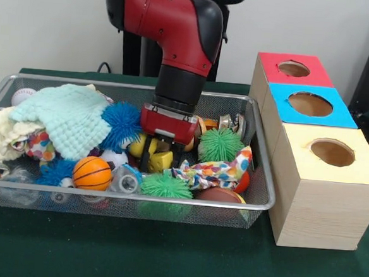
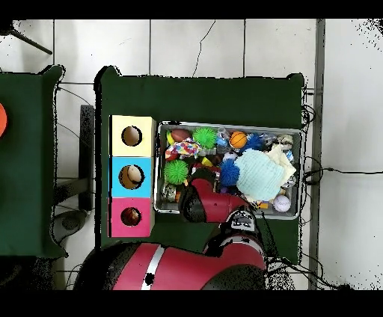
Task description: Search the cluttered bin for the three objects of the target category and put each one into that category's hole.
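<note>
Straddling a yellow block (image 1: 162,160) in the bin (image 1: 256,200), the hand (image 1: 160,162) is open.

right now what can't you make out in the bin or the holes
- Gripper, front view: its tips sink into the toys, so grasp unclear; overhead, the arm covers it.
- Under the towel: hidden in both views.
- Holes: the front view shows only rims; overhead, something sits in the blue hole, too small to name.

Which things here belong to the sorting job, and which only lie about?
Job: gripper, wire bin, box with three holes, toys in the bin (target kind unclear).
Lying about: second green table, cable behind the bin.
</note>
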`<state>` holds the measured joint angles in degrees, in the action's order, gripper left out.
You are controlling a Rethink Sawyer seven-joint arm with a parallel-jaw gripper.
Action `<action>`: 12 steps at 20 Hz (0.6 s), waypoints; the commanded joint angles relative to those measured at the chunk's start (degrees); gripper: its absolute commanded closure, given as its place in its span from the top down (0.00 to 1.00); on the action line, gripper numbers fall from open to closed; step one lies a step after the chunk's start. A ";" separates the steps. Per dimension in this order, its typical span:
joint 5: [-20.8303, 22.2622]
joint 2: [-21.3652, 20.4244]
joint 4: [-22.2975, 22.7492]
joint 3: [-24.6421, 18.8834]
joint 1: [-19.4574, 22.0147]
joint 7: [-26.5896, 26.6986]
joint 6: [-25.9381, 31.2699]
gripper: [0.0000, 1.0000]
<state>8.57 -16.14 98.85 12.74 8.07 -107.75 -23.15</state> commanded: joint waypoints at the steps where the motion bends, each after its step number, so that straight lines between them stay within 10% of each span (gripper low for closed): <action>1: -0.70 7.74 -7.81 1.47 4.42 -4.02 1.91 1.00; 12: -6.77 12.35 -9.53 10.54 1.33 -2.76 9.55 1.00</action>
<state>8.28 -13.68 96.14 15.64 6.38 -107.77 -23.22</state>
